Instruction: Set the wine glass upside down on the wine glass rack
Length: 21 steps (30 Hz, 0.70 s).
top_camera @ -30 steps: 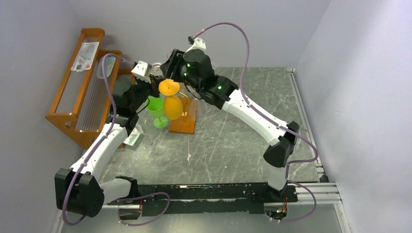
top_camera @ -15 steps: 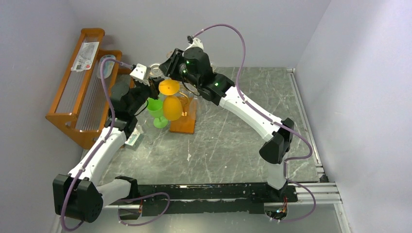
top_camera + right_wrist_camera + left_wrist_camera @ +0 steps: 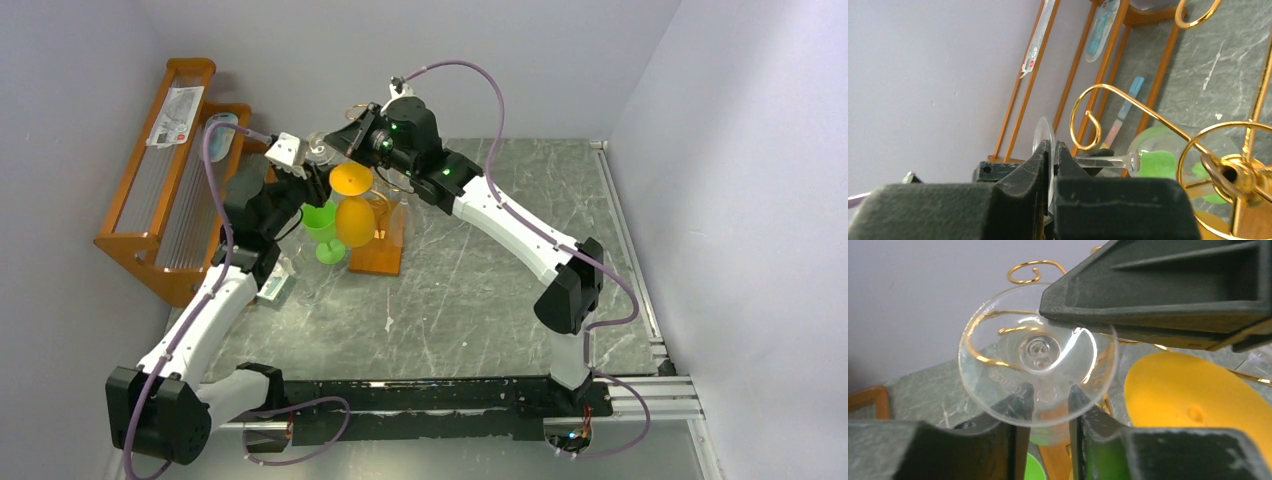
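The clear wine glass (image 3: 320, 149) hangs in the air just left of the wine glass rack (image 3: 386, 216), a gold wire stand on an orange-brown base. My right gripper (image 3: 1053, 147) is shut on the glass's round foot (image 3: 998, 355), pinching the disc edge-on (image 3: 1040, 131). The stem (image 3: 1100, 161) points right toward a gold curl (image 3: 1087, 119). My left gripper (image 3: 1050, 392) is under the foot, its fingers standing slightly apart on either side of the stem. The bowl is in view at the far end of the stem.
An orange glass (image 3: 352, 208) hangs upside down on the rack and a green glass (image 3: 322, 228) stands beside it, both close below the clear one. A stepped wooden shelf (image 3: 160, 190) with small packets lines the left wall.
My right gripper has closed onto the glass's foot. The left jaws have eased apart around the stem. Both wrists shifted slightly.
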### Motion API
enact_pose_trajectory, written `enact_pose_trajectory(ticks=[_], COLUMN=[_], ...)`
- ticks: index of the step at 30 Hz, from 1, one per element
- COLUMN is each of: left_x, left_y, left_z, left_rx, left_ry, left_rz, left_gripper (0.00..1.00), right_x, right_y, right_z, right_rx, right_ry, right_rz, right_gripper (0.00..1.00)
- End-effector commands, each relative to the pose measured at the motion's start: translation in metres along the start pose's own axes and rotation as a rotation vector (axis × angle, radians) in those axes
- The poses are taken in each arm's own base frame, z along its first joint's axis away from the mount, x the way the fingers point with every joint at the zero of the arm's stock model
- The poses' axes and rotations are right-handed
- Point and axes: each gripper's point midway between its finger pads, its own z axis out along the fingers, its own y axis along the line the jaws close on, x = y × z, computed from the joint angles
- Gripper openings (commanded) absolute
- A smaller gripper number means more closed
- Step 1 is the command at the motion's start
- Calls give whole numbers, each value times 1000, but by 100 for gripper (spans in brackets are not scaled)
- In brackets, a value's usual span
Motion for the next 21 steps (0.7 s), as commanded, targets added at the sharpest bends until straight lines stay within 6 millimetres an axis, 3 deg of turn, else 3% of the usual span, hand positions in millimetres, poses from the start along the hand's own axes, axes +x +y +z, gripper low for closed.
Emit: enact_pose_trajectory(ticks=[1,4,8,17,21], left_x=[-24,-15,-14,-38,-44], left_y=[0,6,3,19,36], left_z=[-14,-25,-39,-68,-78], left_rx=[-36,-93,-111,-305,-460], left_ry=[-35,20,56,56,34], left_rz=[-12,-55,-98,-282,-424], left_gripper=[42,52,57,58,57], right_x=[-16,-22,-25,-27,-22], right_y=[5,4,6,17,21], right_z=[-7,-7,-8,-13,-13], right_rx=[-29,-19,-29,-76,-101], right_ry=[-40,-68,-76,-82,-56], right_rz=[21,32,37,65,76], right_gripper=[0,0,0,0,0])
